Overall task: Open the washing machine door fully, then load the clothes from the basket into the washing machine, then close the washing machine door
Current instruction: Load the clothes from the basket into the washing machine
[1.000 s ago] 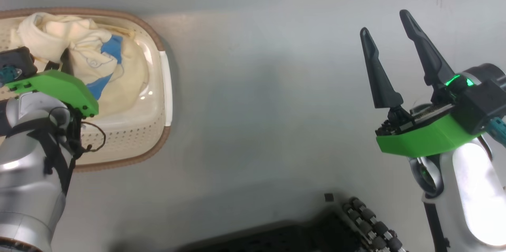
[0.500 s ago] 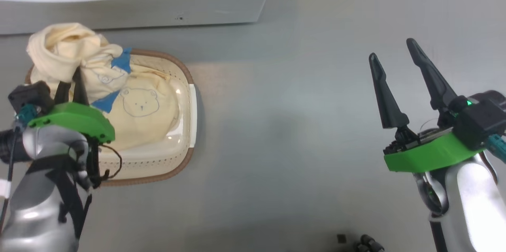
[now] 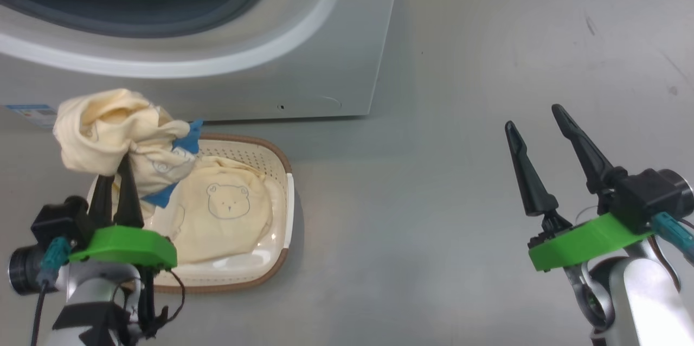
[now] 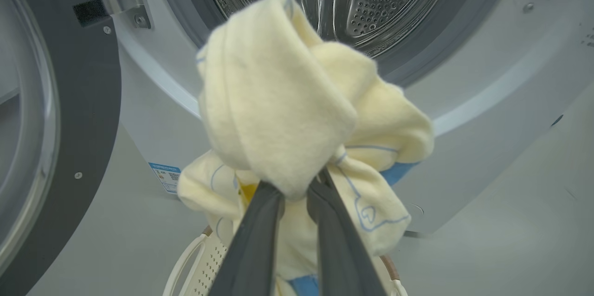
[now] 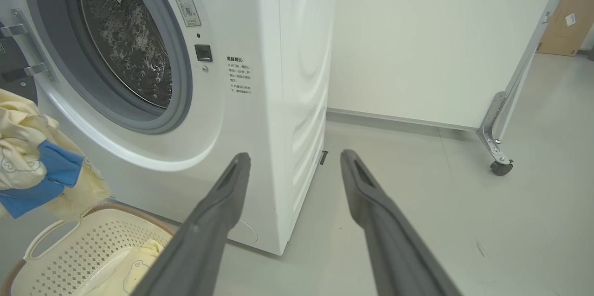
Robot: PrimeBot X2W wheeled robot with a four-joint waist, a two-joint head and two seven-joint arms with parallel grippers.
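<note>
risking a short drop: pinching the bunched garment by a single fold in the clenched left gripper, letting its blue-patched tail hang low, likely dragging across the grey gasket or slipping free before reaching the drum. holding it above the basket, just in front of the washing machine, with the washing machine door swung open. spreading the right gripper wide, empty, well apart. seeing one bear-print garment lying in the basket; finding nothing yet in the visible part of the drum.
</note>
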